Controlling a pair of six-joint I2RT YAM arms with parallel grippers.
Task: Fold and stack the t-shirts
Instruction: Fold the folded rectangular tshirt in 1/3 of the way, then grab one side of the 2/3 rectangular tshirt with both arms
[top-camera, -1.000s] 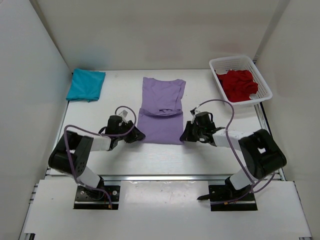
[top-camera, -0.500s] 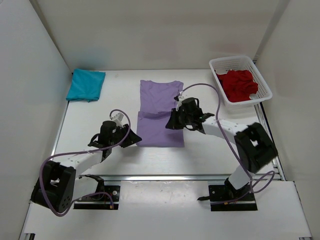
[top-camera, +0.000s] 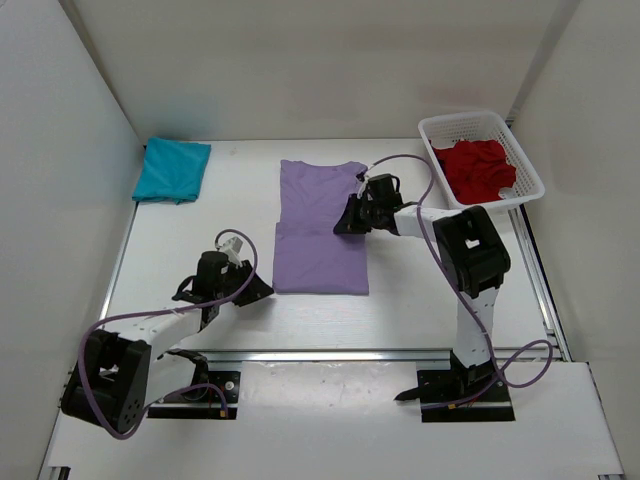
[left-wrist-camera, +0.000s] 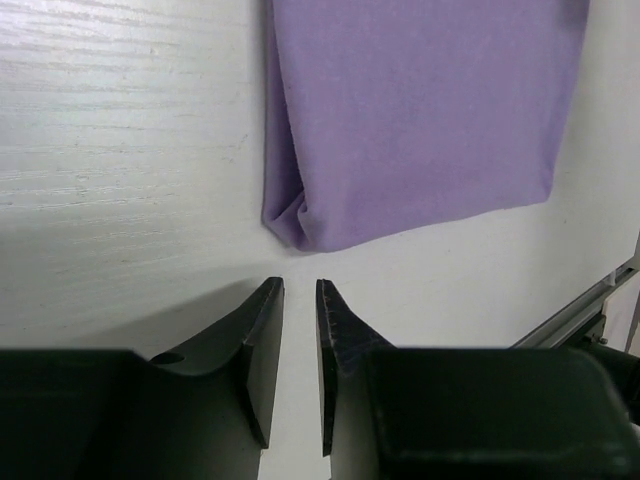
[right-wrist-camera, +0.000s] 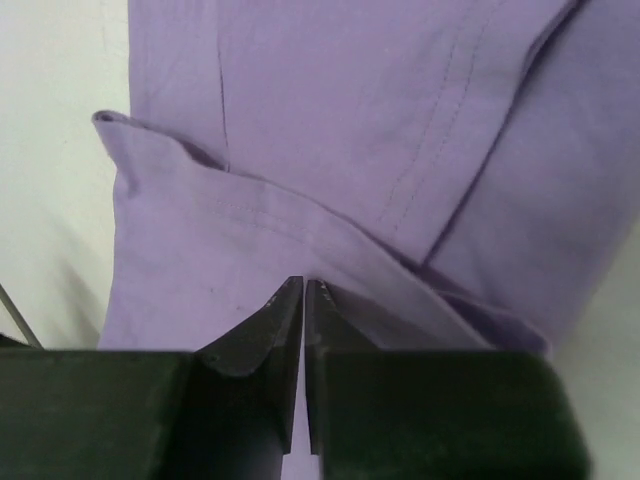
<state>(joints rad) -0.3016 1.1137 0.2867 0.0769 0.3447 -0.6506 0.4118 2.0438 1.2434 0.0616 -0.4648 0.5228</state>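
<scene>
Lying flat on the white table (top-camera: 430, 285), the lavender shirt (top-camera: 318, 190) forms a long rectangle with its sleeves tucked in. A straight cloth edge crosses it about midway, where one layer lies over another.

The right gripper (top-camera: 343, 222) sits at the right end of that crossing edge, on the shirt's right side. In the right wrist view its 2 fingers are close together with a narrow gap between them (right-wrist-camera: 303, 290). Their tips meet a stitched hem that runs slantwise over the lavender cloth (right-wrist-camera: 330, 90). Whether any cloth is caught between them cannot be told.

The left gripper (top-camera: 258, 291) hovers just off the shirt's near left corner, over bare table. The left wrist view shows its 2 fingers standing slightly apart (left-wrist-camera: 300, 300), with a narrow slot between them and nothing in it. The rounded, doubled corner of the shirt (left-wrist-camera: 420, 110) lies just beyond the tips, not touching them.

The teal shirt (top-camera: 172, 168) lies well apart from the lavender shirt, to its far left. It is folded into a compact block near the left wall.

The dark red shirt (top-camera: 478, 168) lies crumpled to the far right of the lavender shirt. It sits inside a white mesh basket (top-camera: 460, 117) that stands tilted toward the right wall.
</scene>
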